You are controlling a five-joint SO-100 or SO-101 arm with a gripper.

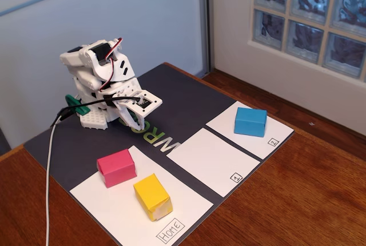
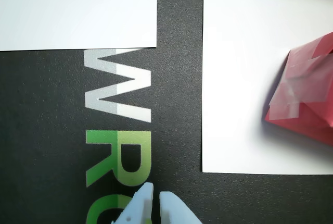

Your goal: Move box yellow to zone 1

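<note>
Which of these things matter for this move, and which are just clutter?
Needed: small bright yellow paper-wrapped block; white rectangular panel marked "1"; gripper.
Clutter: pink paper block; blue block on white panel marked "2"; "Home" panel.

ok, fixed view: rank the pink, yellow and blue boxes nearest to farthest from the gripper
From the gripper:
1. pink box, on the Home panel, just below the fingers.
2. yellow box, also on Home, further toward the front edge.
3. blue box, off to the right on the panel marked 2.
</note>
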